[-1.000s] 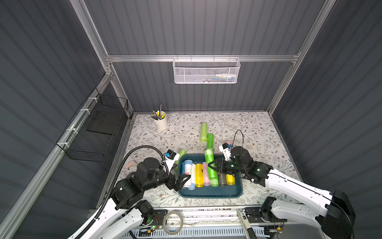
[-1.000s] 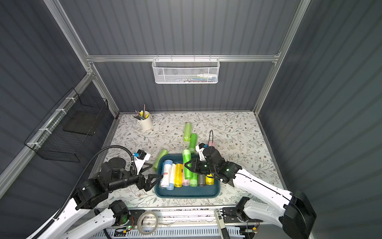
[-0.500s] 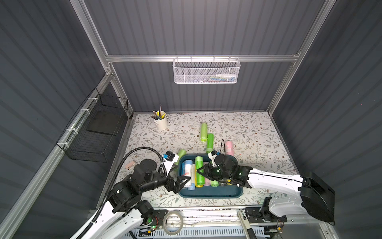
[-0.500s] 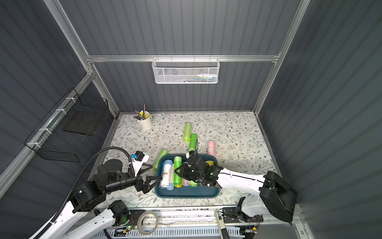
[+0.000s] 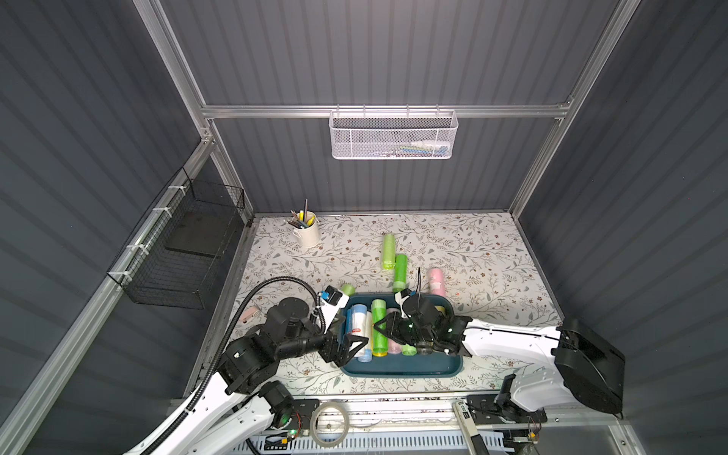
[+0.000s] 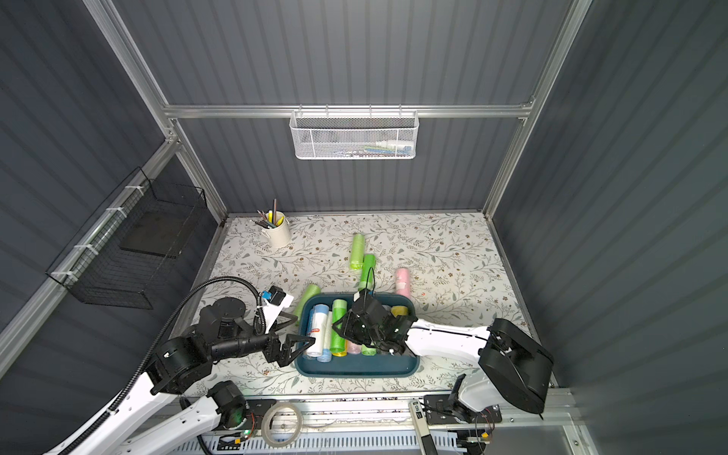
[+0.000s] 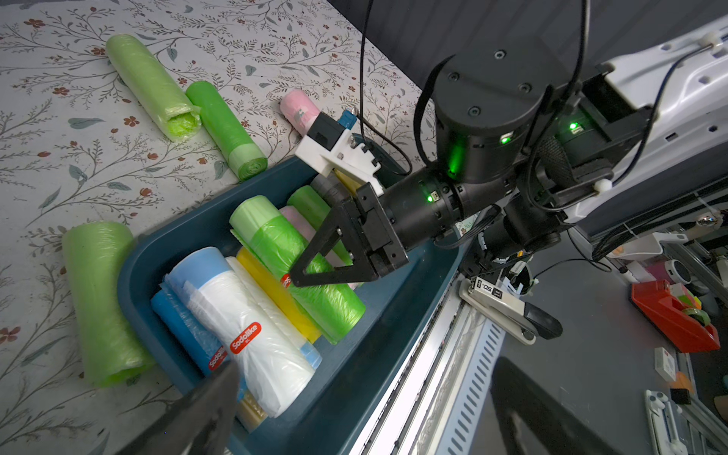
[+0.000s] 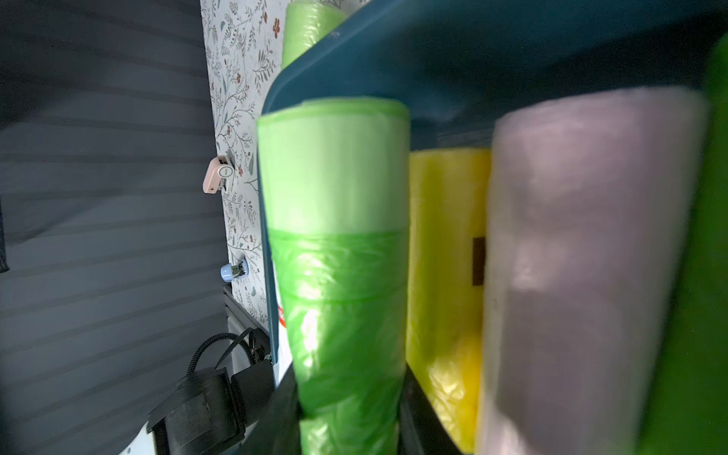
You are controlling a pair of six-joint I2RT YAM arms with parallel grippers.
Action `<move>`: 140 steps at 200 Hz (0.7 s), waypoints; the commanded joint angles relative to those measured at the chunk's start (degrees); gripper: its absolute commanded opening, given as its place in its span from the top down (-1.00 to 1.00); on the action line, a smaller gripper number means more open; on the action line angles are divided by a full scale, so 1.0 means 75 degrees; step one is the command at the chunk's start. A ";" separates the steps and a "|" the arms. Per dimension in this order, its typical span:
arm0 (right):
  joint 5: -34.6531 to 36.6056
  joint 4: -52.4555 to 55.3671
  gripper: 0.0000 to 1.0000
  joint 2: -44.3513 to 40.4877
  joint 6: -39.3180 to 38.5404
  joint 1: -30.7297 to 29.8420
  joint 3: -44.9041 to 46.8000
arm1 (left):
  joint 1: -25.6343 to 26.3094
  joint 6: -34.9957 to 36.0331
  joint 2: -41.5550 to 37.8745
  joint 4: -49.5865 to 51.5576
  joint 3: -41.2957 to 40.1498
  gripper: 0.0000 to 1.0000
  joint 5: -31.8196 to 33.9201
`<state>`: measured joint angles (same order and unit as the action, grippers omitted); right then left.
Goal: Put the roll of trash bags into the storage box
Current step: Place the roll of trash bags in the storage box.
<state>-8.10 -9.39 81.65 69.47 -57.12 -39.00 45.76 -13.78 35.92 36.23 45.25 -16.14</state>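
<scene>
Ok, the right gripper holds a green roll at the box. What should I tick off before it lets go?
1. Grip: right gripper is shut on the green roll: ok.
2. Position: the roll sits inside the rim of the storage box in both top views: ok.
3. Alignment: it lies parallel to the yellow roll and pale pink roll next to it: ok.
4. Support: whether its weight already rests on the rolls below: cannot tell.
5. Other arm: left gripper is open and empty at the box's corner by the white roll, apart from the green roll: ok.
</scene>
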 commanded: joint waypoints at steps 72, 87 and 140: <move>-0.0174 -0.0804 0.36 0.0646 0.0175 -0.0164 -0.0327 | 0.0004 0.0009 0.0015 -0.0058 -0.0110 -0.99 -0.0164; -0.0174 -0.0833 0.35 0.0712 0.0191 -0.0188 -0.0355 | 0.0004 0.0021 0.0006 -0.0073 -0.0110 -1.00 -0.0192; -0.0149 -0.0891 0.34 0.0868 0.0286 -0.0212 -0.0355 | 0.0004 0.0031 -0.0076 -0.0108 -0.0131 -0.99 -0.0236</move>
<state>-8.99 -13.74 87.50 70.81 -58.30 -40.42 45.76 -13.76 35.86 36.21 45.25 -16.60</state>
